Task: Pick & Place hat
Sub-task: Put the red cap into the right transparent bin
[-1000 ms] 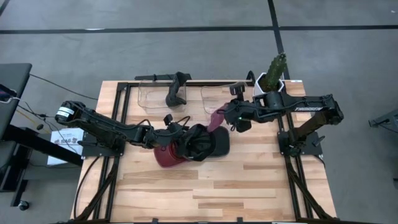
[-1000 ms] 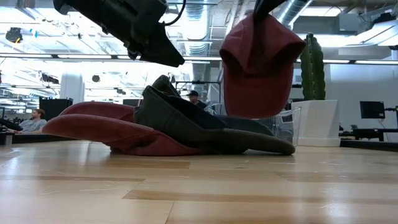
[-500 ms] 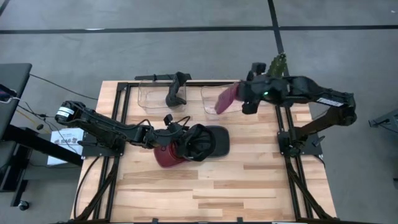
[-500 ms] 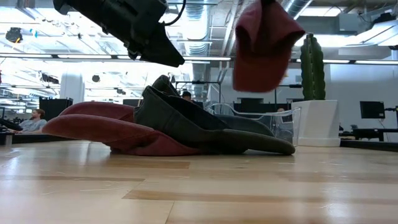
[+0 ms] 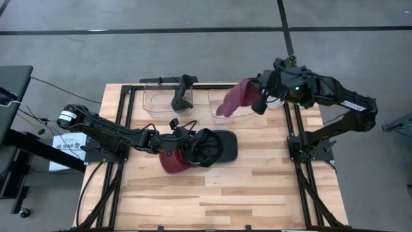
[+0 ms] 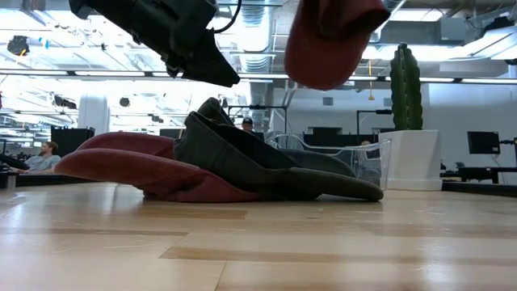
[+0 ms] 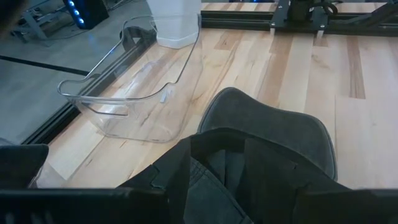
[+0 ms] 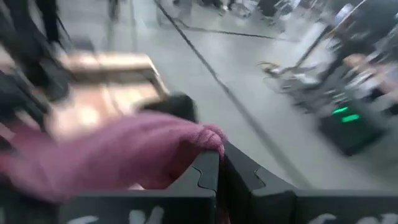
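Observation:
A maroon hat (image 5: 235,100) hangs high over the right clear bin (image 5: 222,109), with my right gripper (image 5: 256,98) shut on it; the low view shows it (image 6: 331,40) well above the table. On the table's middle a dark hat (image 5: 209,147) lies with its crown on a second maroon hat (image 5: 172,162) and its brim on the wood. My left gripper (image 5: 187,138) stands open just above the dark hat's crown (image 6: 212,103), with a gap of light between them in the low view. My right gripper pinches a bunched edge of the maroon hat's cloth (image 8: 208,140) between its two fingers (image 8: 202,177). Which part of the hat that edge is I cannot tell. The fingers come from the table's right, slanting slightly down. The hat is lifted clear and droops away from the fingers over the bin.
A left clear bin (image 5: 158,100) at the far edge holds a dark hat (image 5: 182,93). A cactus in a white pot (image 6: 408,121) stands at the far right corner. People sit in the room behind (image 6: 48,155). Bare wood lies along the near edge.
My right gripper has risen and gone toward the table's far right, from beside the pile to over the right clear bin, rolling its wrist. The maroon hat has gone up with it, from hanging straight down to drooping sideways, higher above the table.

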### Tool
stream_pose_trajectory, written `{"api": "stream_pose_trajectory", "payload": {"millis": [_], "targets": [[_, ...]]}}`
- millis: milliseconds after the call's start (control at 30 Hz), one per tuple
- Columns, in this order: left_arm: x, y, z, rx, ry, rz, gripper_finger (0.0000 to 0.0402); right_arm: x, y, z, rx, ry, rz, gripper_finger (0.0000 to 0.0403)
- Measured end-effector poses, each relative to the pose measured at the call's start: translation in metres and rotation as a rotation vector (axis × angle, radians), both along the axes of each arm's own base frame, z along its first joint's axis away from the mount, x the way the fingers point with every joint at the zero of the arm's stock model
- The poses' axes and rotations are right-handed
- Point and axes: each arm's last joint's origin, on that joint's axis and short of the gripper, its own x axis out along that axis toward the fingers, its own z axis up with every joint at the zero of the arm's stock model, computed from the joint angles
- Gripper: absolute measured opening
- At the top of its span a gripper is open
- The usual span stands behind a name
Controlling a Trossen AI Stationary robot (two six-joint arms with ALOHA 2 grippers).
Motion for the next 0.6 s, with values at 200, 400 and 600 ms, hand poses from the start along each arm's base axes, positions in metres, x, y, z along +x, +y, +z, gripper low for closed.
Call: {"api": "stream_pose_trajectory", "payload": {"millis": [200,400,600], "targets": [[0.0,0.0,0.0,0.0,0.0,0.0,0.0149,0.005,-0.004,0.009,0.34,-0.222,0.222,0.0],[0.0,0.0,0.0,0.0,0.0,0.0,0.0149,0.013,0.012,0.003,0.395,-0.113,0.691,0.0],[0.0,0.0,0.0,0.0,0.0,0.0,0.0149,-0.001,0.025,-0.018,0.26,0.183,0.881,0.0]]}}
